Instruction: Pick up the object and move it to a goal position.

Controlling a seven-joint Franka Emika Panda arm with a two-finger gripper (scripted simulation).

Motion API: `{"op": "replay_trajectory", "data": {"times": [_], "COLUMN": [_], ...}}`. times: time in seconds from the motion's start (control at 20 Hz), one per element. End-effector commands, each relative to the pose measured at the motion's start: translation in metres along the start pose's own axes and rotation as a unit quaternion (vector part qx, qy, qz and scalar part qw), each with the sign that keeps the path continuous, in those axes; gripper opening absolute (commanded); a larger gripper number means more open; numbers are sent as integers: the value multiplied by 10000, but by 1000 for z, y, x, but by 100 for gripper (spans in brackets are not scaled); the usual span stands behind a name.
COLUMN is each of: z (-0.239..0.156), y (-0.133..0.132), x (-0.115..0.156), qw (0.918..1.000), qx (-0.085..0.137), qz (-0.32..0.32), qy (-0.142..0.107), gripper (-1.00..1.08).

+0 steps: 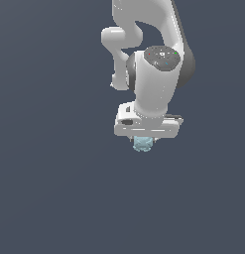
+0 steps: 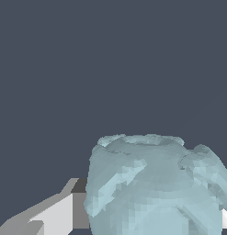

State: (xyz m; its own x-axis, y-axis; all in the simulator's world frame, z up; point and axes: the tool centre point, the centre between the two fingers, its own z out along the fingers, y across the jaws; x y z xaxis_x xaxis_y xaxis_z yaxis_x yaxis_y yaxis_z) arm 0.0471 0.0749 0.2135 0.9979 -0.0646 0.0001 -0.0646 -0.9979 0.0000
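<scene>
The object (image 1: pixel 143 144) is a small pale blue-teal lumpy blob. In the exterior view it pokes out just below the white gripper (image 1: pixel 144 141), mostly hidden by the hand. In the wrist view the object (image 2: pixel 154 188) fills the near part of the picture, with one white and grey finger (image 2: pixel 55 215) pressed against its side and a sliver of the other finger (image 2: pixel 226 219) on its far side. The gripper is shut on the object.
The white arm (image 1: pixel 153 59) reaches in from the top of the exterior view. The surface around is plain dark grey-blue (image 1: pixel 54 173) with nothing else on it in view.
</scene>
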Motion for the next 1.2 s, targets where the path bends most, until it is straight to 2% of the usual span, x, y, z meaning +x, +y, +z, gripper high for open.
{"op": "replay_trajectory", "data": {"times": [0.0,0.75,1.15], "z": [-30,-204,-264], "y": [2,13,16], "x": [-6,-34,-41], "qw": [10000,10000,10000], "qx": [0,0,0], "qz": [0,0,0], "qy": [-1,-1,-1], "gripper": [-100,-100,-100]}}
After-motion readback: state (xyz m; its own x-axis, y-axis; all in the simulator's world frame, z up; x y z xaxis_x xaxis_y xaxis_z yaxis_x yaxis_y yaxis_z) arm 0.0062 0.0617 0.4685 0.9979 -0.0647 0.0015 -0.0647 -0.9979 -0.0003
